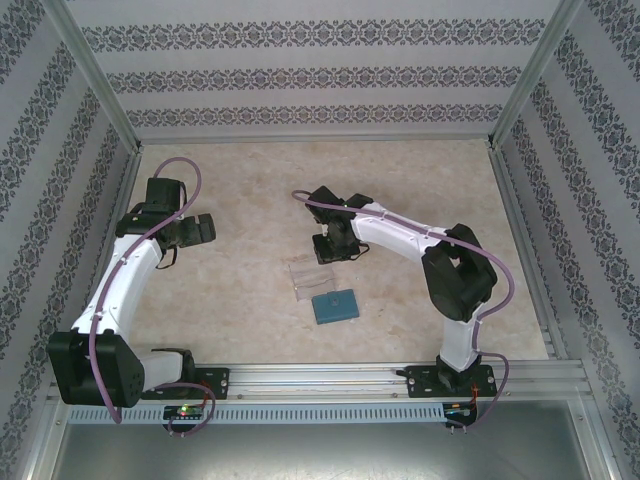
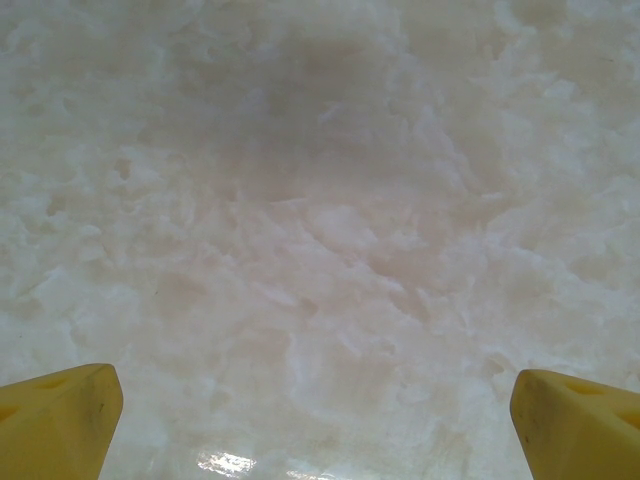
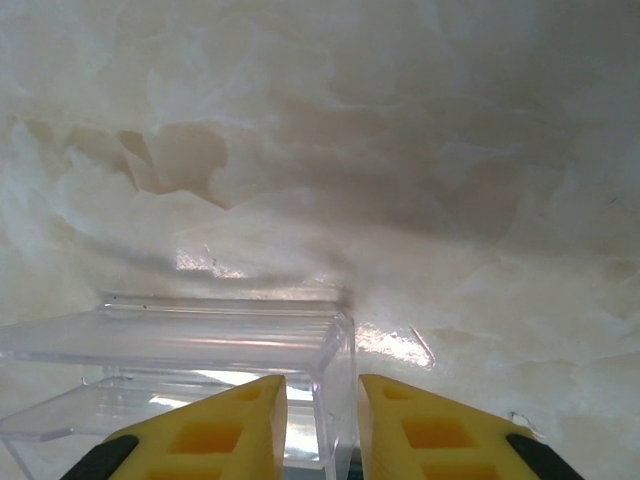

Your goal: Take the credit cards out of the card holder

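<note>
rail: aluminium, runs along the near edge of the bench.
card holder: teal-blue and lying flat on the bench. It sits closer to the near edge than to the far one, about midway between the left and right edges. It is apart from both end effectors.
clear plastic piece: just past the card holder, on its far-left side. The two are so close that I cannot tell whether their corners touch.
right end effector: lowered over the far end of the clear plastic piece, near the middle of the bench. In the wrist view its yellow fingers are narrow. The upright end wall of the clear plastic piece stands in the slim gap between them. I cannot tell whether the pads press on that wall.
left end effector: towards the left edge of the bench, well apart from the card holder. It is spread wide. In its wrist view the yellow fingertips sit at opposite lower corners, with marbled bench surface between them.
patterned walls: rise beyond the far edge and along both sides.
</note>
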You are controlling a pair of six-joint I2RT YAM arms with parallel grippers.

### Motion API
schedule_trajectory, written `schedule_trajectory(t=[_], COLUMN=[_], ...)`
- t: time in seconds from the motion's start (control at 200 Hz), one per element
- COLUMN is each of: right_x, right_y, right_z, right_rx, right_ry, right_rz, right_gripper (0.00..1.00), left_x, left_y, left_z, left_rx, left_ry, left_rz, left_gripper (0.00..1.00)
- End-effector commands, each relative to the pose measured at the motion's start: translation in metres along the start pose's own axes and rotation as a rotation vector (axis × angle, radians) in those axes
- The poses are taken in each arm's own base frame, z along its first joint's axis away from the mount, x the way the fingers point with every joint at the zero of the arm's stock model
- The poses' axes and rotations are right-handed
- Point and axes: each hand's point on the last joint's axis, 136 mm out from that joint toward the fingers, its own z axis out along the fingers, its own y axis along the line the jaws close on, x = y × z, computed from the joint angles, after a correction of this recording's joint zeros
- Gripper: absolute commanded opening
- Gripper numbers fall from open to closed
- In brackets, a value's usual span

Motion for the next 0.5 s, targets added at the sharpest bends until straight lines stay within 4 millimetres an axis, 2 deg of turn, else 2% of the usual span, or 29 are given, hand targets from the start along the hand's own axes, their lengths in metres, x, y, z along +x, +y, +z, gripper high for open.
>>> schedule_trajectory(t=[0.0, 0.495], right_x=[0.0033, 0.0036], right_y=[0.0066, 0.0063], right_z=[0.0031, 0.0033], right_rx=[-0.008, -0.002], right_ry=[0.026, 0.03], right_rz=[0.006, 0.015], right_gripper=[0.26, 0.09], left_x=[0.0099, 0.0107], left_y=[0.0104, 0.0125], left_z=[0.0021, 0.0035], left_rx=[-0.041, -0.053], left_ry=[0.037, 0.04], left_rz=[0.016, 0.021], left_gripper=[1.0, 1.0])
